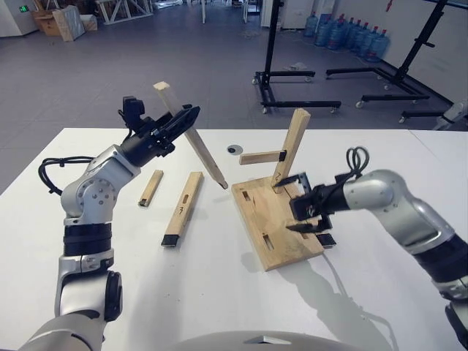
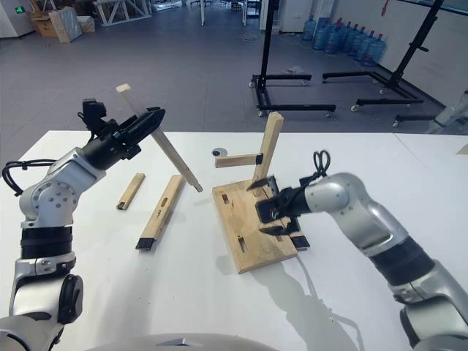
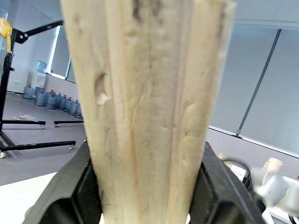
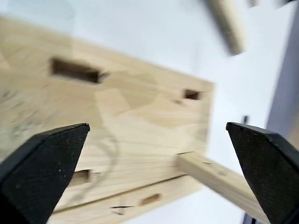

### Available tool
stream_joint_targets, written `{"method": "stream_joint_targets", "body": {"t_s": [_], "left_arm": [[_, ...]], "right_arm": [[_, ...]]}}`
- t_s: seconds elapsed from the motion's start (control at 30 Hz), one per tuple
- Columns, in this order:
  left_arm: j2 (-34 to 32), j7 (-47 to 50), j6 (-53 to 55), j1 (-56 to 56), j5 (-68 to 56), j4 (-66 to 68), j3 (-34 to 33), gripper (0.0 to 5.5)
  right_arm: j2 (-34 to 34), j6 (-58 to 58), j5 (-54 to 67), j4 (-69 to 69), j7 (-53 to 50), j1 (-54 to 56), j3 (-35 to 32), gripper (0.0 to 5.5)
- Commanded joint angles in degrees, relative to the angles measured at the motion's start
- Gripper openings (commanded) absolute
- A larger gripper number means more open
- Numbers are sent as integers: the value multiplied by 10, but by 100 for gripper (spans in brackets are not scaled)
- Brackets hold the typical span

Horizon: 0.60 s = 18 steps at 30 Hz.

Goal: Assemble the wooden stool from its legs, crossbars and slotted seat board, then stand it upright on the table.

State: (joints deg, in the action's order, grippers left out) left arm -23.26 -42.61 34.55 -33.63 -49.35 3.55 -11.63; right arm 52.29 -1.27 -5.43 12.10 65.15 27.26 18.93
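Table (image 1: 219,292): seat board (image 1: 274,219) laid flat, one leg (image 1: 292,142) stood in slot. Second leg (image 1: 205,157) clamped tilted in left jaws, tip near board corner; to be aligned upright over free slot. Right jaws open over board; board to be steadied.

Bare matt wood leg (image 3: 145,116), dented surf.
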Motion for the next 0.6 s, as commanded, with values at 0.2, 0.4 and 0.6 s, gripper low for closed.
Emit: {"method": "stream_joint_targets", "body": {"t_s": [0.2,0.4,0.6], "left_arm": [[31,-136,-84,-89,49,211,3,202],[63,-194,-151,-116,107,314,25,202],[84,-212,-204,-125,144,398,15,202]], "right_arm": [[-33,-164,129,35,-27,3,-117,540],[-57,-216,154,75,-65,-36,-124,540],[-73,-234,166,87,-79,-44,-115,540]]}}
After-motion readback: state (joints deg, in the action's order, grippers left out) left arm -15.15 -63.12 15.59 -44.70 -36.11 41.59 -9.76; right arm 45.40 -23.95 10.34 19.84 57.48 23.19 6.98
